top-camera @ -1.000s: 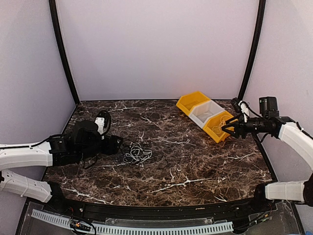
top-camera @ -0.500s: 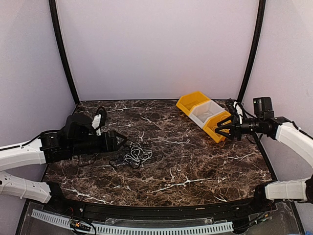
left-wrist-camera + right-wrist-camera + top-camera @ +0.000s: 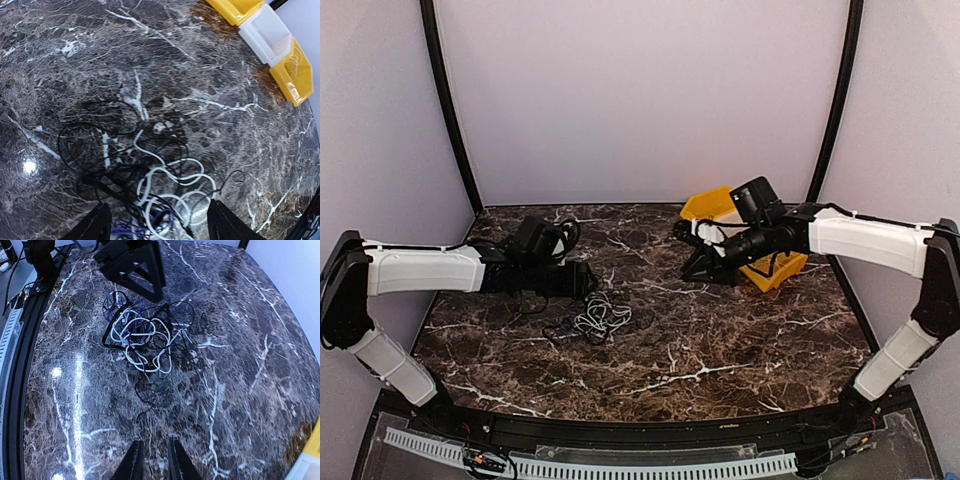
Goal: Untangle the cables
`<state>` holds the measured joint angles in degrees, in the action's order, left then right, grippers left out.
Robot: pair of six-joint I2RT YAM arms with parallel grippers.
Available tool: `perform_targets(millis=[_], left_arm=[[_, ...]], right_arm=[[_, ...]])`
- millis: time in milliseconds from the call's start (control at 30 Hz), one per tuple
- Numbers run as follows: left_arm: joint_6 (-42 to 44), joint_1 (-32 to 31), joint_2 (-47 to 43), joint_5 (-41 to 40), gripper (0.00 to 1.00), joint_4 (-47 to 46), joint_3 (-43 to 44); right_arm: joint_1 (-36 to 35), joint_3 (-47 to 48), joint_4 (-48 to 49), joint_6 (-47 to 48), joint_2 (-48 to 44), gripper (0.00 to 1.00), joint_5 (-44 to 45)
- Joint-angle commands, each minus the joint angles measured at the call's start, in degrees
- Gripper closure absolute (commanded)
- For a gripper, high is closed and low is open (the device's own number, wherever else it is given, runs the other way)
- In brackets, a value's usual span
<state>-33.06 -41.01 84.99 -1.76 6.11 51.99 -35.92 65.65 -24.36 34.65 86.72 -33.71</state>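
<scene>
While nothing is gripped now, the job looks barely begun.

Nearest me, front-centre on the dark marble table (image 3: 740,350), the cables (image 3: 597,318) lie in one small clump. A white cord (image 3: 145,347) is looped thru several black ones, w/ a bluish strand mixed in. Only one pale cord has been drawn clear. Loops cross each other all over, and a few thin black ones sprawl out at the edges of the heap.

Just behind the clump hangs the left gripper (image 3: 588,283), low over the table. Its jaws are spread wide and hold nothing. Its wrist view shows the heap right ahead, reaching in between the two fingers; can't tell if anything touches.

Further back and to the right, the right gripper (image 3: 692,262) is raised and aimed at the clump but well apart from it. Its jaws are drawn nearly together w/ a thin gap, and nothing is in them.

Farthest, at back right, sits a row of bins (image 3: 260,35): yellow, white, yellow. The end yellow one holds something pale and thin, a cord already sorted.

Most of the work is left, I'd say: catch one strand, pin the rest, then pull each cord free in turn.
</scene>
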Motion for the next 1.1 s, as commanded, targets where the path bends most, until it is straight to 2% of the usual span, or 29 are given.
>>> perform_targets(millis=[0,133,300,567,1067], left_arm=[[3.2,4.5,2.0,5.9,0.31,-5.3,2.1],[2.7,10.3,5.2,10.9,0.32,-8.5,2.8],[4.3,13.1,7.2,15.7,0.33,-8.7,4.2],[6.7,13.6,5.8,12.5,0.33,-7.5,4.0],[7.8,14.1,0.7,9.9,0.33,-7.4,-1.1]], right_arm=[[-6.6,7.4,-2.1,3.3,8.5,0.80,6.0],[-11.4,12.1,-0.9,3.0,15.6,0.78,7.7],[-15.7,19.2,-1.6,2.7,24.2,0.78,8.3],[-19.4,27.1,-2.2,3.0,33.2,0.76,10.9],[-20.9,32.9,-1.6,-0.6,39.9,0.76,11.6]])
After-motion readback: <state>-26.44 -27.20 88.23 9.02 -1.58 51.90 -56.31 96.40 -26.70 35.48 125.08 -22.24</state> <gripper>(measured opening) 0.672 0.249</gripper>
